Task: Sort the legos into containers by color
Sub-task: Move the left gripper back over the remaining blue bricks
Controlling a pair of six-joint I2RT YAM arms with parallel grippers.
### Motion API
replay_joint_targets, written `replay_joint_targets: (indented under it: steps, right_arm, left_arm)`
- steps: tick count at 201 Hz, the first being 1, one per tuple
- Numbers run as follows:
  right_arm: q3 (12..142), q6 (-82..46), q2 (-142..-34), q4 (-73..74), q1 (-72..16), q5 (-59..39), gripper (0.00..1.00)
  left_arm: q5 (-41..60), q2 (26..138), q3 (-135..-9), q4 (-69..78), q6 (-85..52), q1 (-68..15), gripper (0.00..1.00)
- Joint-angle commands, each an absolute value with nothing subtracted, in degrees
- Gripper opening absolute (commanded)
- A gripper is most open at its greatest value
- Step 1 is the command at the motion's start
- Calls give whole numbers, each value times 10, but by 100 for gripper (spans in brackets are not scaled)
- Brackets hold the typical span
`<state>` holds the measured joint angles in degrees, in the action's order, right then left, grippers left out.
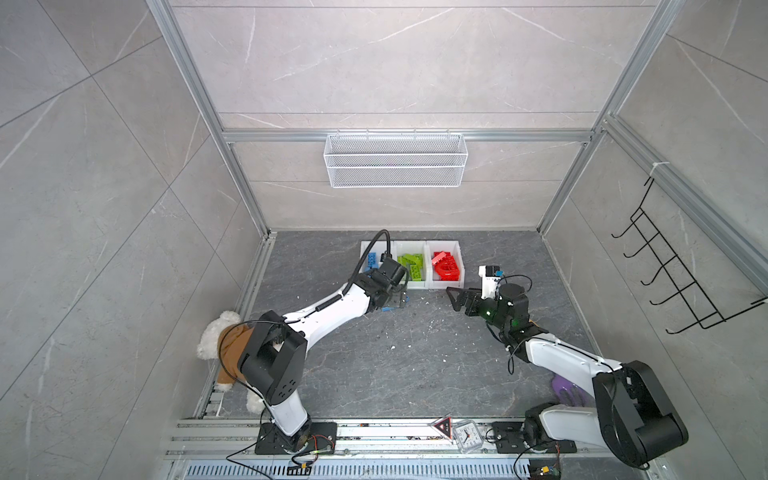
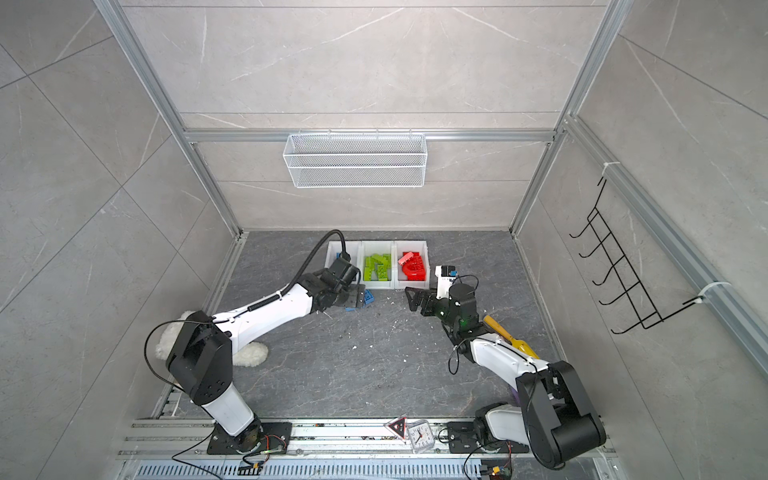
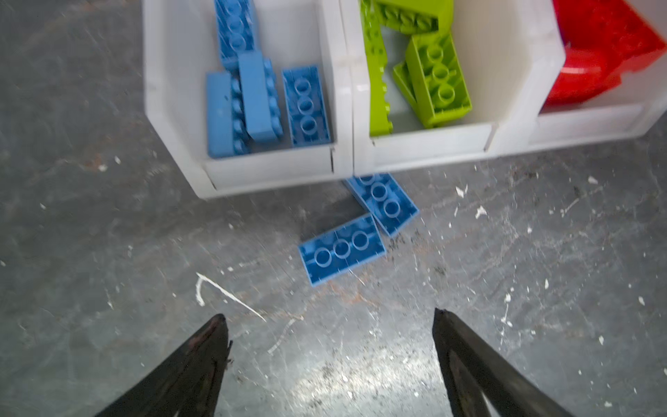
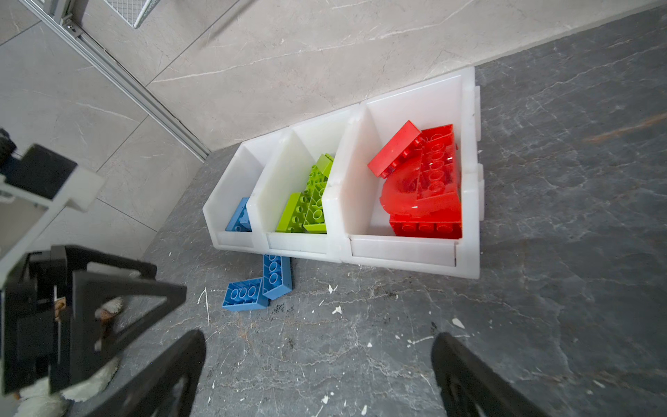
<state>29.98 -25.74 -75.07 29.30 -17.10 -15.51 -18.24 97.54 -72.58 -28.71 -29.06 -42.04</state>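
While one blue brick [image 3: 342, 249] lies underside-up on the floor [image 3: 108, 252] just in front of the blue bin [image 3: 270, 169], a second brick [image 3: 386, 202] touches both it and the bin's front corner. I see my left gripper [image 3: 329, 316] hovering near them, jaws wide, holding nothing. My right gripper [image 4: 319, 337], farther from the blue bin, is likewise spread and empty. Beside that bin stand the green bin [image 3: 429, 137] and the red bin [image 3: 584, 119].

Pale grey veined tile walls [image 1: 395, 62] edged with aluminium rails [image 1: 282, 136] carry a white mesh basket [image 1: 395, 160] at the back and a black wire hook rack [image 1: 681, 270] on the right, above a dark grey, white-flecked floor [image 1: 395, 365].
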Motion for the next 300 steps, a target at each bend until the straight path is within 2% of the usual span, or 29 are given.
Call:
replay_joint_targets:
  steps: [1, 55, 115, 224, 300]
  right_arm:
    - [314, -250, -758, 285, -170, -166, 100]
    - [317, -250, -765, 285, -170, -172, 100]
    - [321, -248, -766, 281, -170, -178, 100]
    - [327, -250, -782, 282, -170, -189, 100]
    - [328, -248, -783, 279, -170, -192, 100]
  left_arm:
    - [-220, 985, -724, -276, -354, -427, 94]
    - [-206, 1054, -725, -228, -384, -429, 99]
    - [-199, 1111, -750, -208, -378, -418, 99]
    - [-198, 1139, -757, -199, -345, -405, 99]
    - [-220, 1106, -730, -219, -326, -371, 99]
